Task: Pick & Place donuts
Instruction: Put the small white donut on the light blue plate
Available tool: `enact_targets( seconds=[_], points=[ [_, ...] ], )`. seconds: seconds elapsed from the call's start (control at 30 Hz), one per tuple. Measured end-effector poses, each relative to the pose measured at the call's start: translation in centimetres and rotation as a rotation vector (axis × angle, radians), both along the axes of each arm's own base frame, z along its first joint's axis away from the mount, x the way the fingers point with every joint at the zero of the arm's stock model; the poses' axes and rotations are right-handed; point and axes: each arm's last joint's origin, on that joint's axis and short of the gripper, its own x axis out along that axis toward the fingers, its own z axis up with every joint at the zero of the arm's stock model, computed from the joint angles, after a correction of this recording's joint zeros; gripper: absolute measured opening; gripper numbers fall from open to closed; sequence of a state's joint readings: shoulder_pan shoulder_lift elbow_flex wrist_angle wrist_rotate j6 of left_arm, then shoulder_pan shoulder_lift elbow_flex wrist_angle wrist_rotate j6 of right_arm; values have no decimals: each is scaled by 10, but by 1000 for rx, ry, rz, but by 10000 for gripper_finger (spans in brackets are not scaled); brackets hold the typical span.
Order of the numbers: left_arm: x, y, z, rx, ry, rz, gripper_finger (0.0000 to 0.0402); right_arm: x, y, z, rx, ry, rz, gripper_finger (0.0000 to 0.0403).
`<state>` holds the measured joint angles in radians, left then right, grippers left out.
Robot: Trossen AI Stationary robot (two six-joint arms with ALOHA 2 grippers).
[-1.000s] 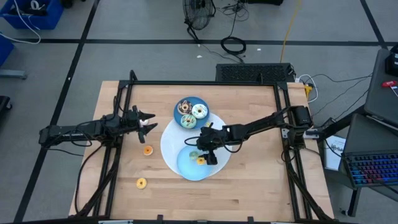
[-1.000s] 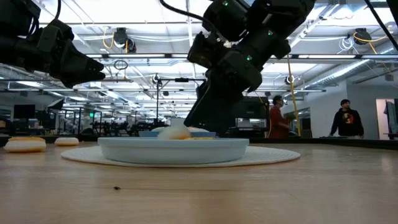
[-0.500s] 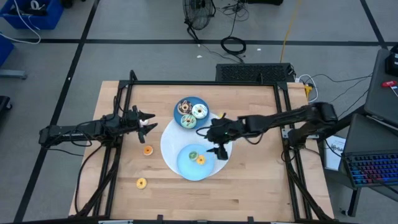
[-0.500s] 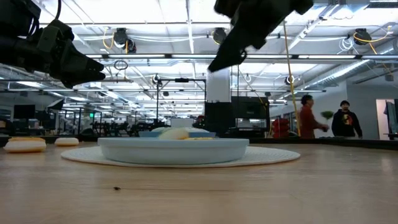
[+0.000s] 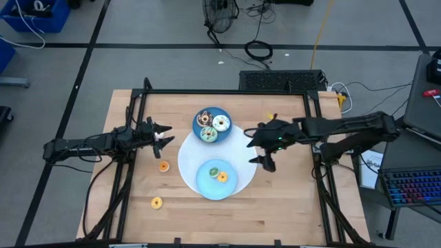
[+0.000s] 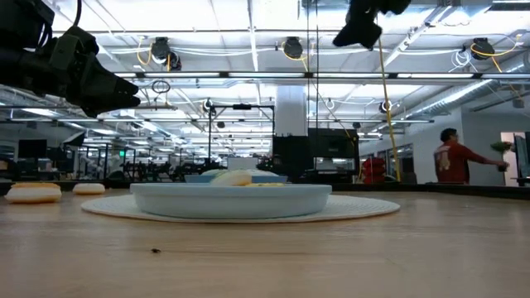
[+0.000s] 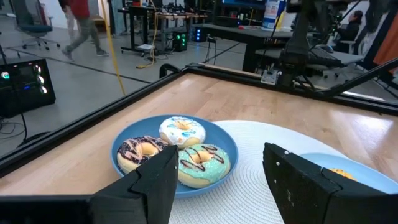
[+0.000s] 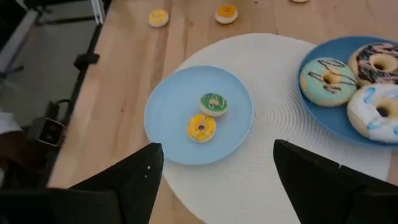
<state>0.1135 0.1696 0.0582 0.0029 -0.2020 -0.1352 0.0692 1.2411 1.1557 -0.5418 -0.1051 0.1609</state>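
Three larger donuts, chocolate (image 5: 204, 118), white (image 5: 221, 123) and teal (image 5: 209, 134), lie on a dark blue plate (image 5: 224, 112). A tiny green donut (image 8: 213, 104) and a tiny yellow donut (image 8: 201, 127) lie on a light blue plate (image 8: 168, 130). Two more tiny donuts, one orange (image 5: 163, 166) and one yellow (image 5: 156, 202), lie on the bare table at the left. My right gripper (image 5: 257, 149) is open and empty, raised to the right of both plates. My left gripper (image 5: 165, 135) is open and empty, left of the dark blue plate; its wrist view shows that plate (image 7: 224, 140).
The light blue plate sits on a round white mat (image 5: 187, 157) in the middle of the wooden table, and the dark blue plate sits across the mat's far edge. A black frame (image 5: 227, 91) runs around the table's edges. Bare wood lies at the near and right sides. People move in the room beyond the table (image 6: 454, 157).
My right gripper has risen from just over the light blue plate and drawn back toward the table's right edge. The green and yellow donuts stay on that plate.
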Motion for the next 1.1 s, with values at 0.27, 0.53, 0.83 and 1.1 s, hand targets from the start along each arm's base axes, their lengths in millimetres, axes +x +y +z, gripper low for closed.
enact_targets(
  seconds=[0.27,0.53,0.83,1.1],
  points=[
    [0,0,0,0,2,0,234,-46,-3,19,-34,35,28,290],
    [0,0,0,0,0,0,234,-92,-6,25,38,162,-48,287],
    [0,0,0,0,0,0,235,-138,-12,19,93,62,-212,290],
    [0,0,0,0,0,0,235,-165,-16,9,45,-332,-197,288]
  ],
)
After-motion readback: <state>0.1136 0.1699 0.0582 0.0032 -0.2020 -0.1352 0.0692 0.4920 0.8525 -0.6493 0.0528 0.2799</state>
